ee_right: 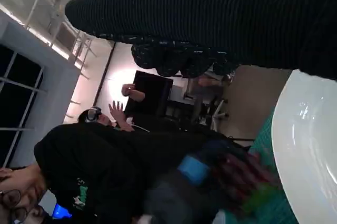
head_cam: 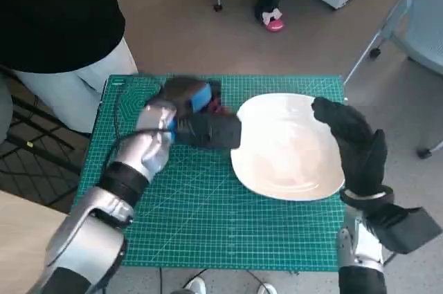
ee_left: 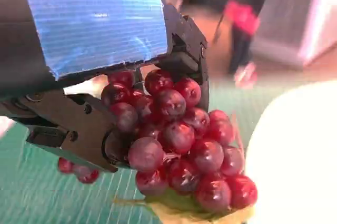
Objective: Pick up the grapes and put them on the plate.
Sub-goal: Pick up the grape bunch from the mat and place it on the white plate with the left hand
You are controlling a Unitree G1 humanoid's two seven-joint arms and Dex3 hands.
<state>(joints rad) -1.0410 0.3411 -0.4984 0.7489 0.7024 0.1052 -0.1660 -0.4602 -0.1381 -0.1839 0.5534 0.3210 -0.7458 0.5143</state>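
A bunch of dark red grapes (ee_left: 179, 139) with green leaves under it is gripped by my left hand (head_cam: 197, 117); black fingers (ee_left: 79, 129) close round the bunch. In the head view only a bit of red grapes (head_cam: 217, 107) shows past the blue-taped hand, just left of the white plate (head_cam: 291, 145). The bunch seems to hang a little above the green mat (head_cam: 201, 211). My right hand (head_cam: 353, 145) in its black glove lies over the plate's right rim, holding nothing. The right wrist view shows the plate (ee_right: 310, 145) and, blurred, the left hand with the grapes (ee_right: 237, 174).
A person in black with pale trousers (head_cam: 66, 83) stands at the table's far left corner. Another person's legs and pink shoes (head_cam: 271, 17) are beyond the table. A wheeled chair (head_cam: 415, 24) stands at the far right. People show in the right wrist view.
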